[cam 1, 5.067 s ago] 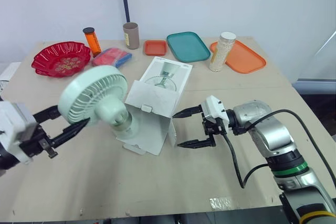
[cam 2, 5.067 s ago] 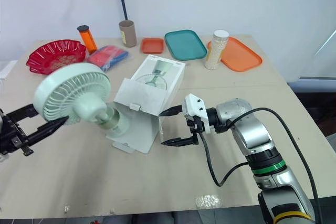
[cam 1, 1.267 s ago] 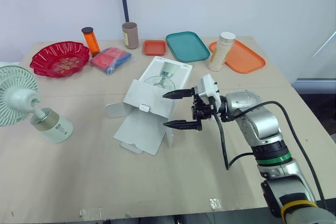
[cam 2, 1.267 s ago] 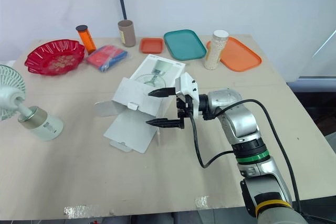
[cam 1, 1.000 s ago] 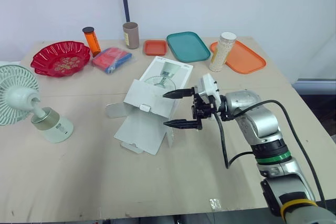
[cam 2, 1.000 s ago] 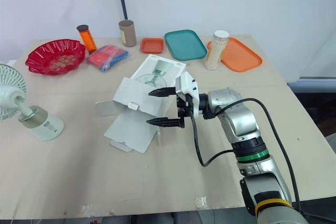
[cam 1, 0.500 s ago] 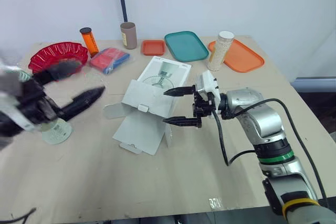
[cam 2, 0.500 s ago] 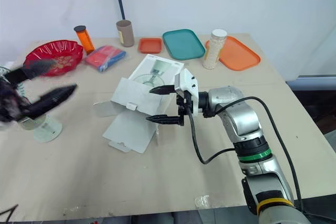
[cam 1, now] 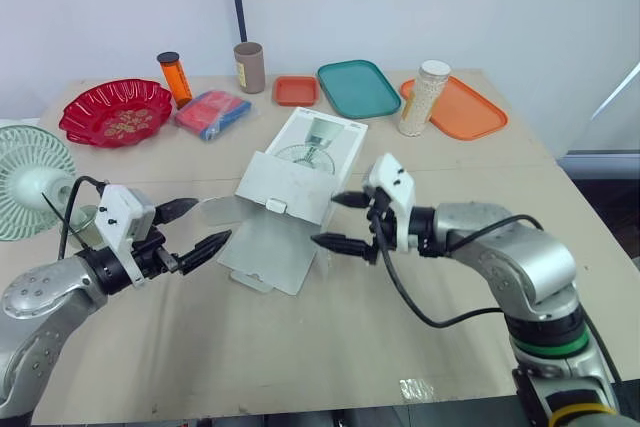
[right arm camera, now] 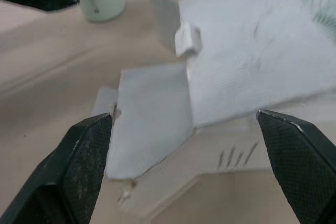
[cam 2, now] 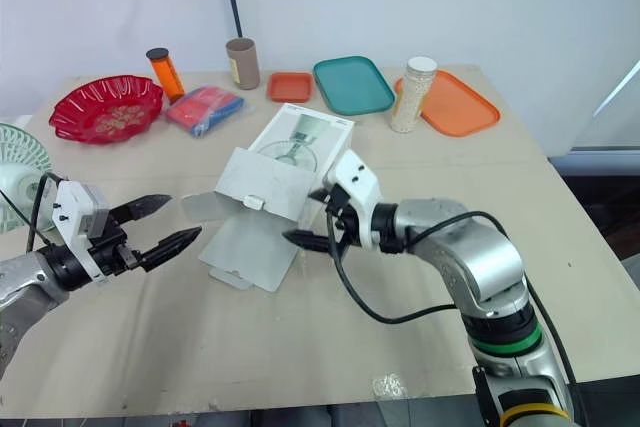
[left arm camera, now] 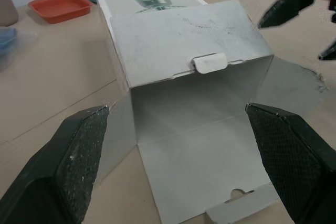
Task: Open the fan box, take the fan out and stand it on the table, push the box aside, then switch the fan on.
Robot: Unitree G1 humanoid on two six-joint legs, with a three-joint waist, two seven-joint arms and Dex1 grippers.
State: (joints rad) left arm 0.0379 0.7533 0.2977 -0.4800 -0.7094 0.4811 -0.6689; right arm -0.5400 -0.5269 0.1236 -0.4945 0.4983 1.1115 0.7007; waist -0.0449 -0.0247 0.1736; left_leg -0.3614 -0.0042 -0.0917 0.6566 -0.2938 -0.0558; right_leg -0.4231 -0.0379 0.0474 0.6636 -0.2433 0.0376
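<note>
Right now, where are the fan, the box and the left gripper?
fan [cam 1: 28,175]: left eye view, on its round grille.
box [cam 1: 292,183]: left eye view, on its open lid flap.
left gripper [cam 1: 212,220]: left eye view, midway between its open fingertips.

Silver arms [cam 1: 522,267], black cables [cam 1: 432,325], green band [cam 1: 547,343], black fingers [cam 1: 205,246].

The fan [cam 1: 28,193] runs off the left edge of my head views, and my left gripper [cam 1: 211,222] covers its base. The print on the fan box [cam 1: 300,172] is too small to read
</note>
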